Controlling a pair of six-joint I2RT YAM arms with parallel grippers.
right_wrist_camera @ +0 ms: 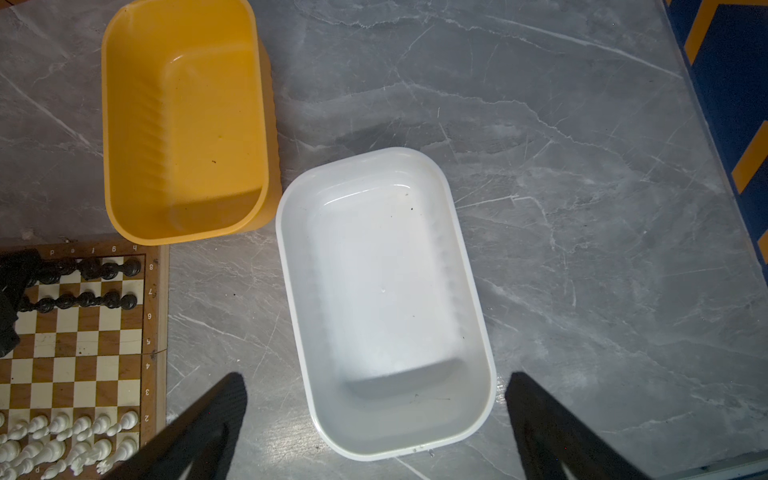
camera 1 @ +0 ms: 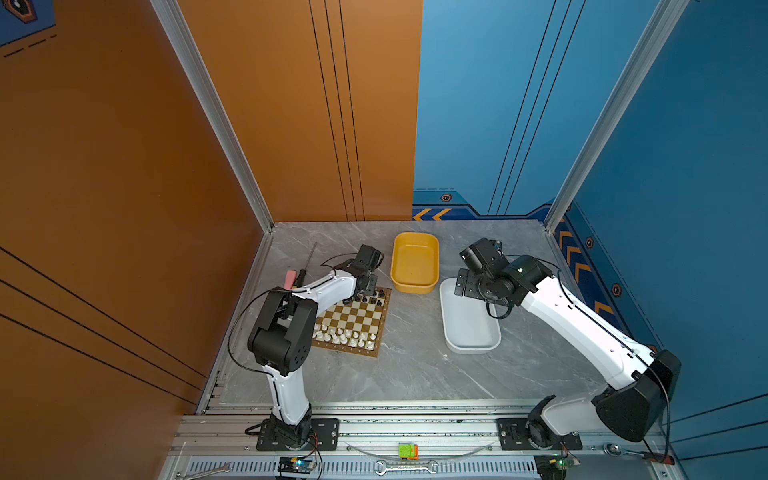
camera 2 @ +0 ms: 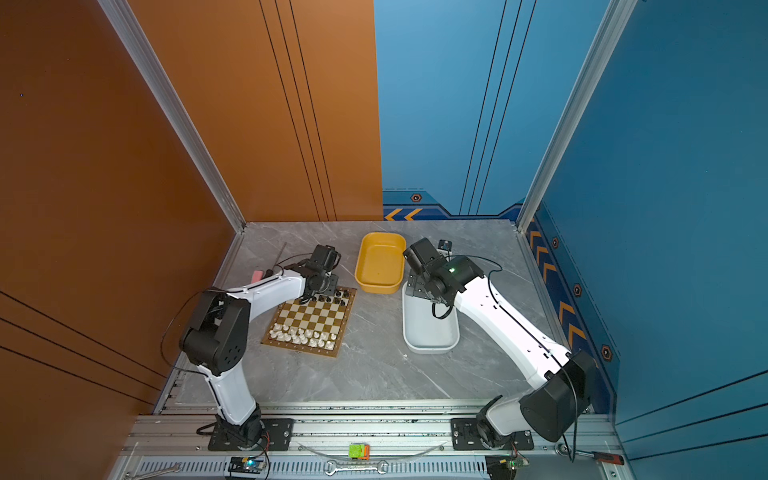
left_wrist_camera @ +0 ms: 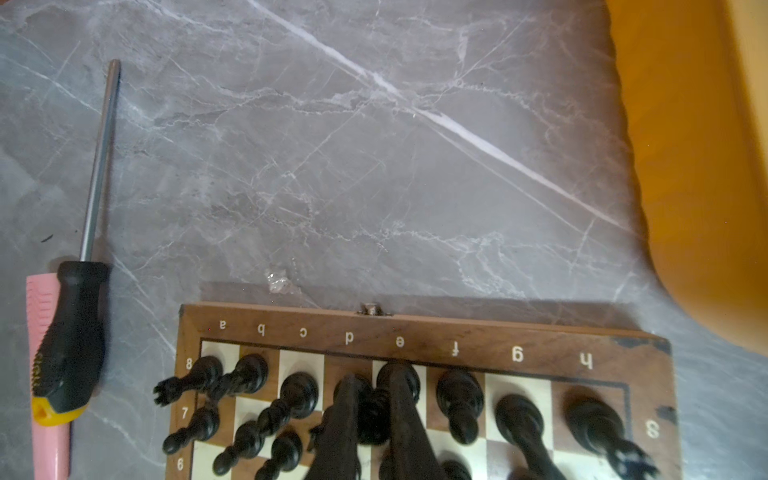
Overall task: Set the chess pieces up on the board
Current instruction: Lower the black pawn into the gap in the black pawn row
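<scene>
On the board (camera 1: 358,316) stand chess pieces (camera 1: 345,337), left of two tubs (camera 1: 414,287).

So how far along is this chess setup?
Nearly finished. White pieces stand in two rows on the board; the yellow tub and white tub are empty. In hand: the left gripper is shut on a black piece on the back row, among the other black pieces. Left: release it; the right gripper hangs open.

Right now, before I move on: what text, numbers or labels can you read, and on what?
"a b c d e f g h": rim of the board, left wrist view.
"8 7 6 5 4 3 2": its side rim, right wrist view.
Print on the screwdriver handle: too blurred to read.
Nothing else legible.
</scene>
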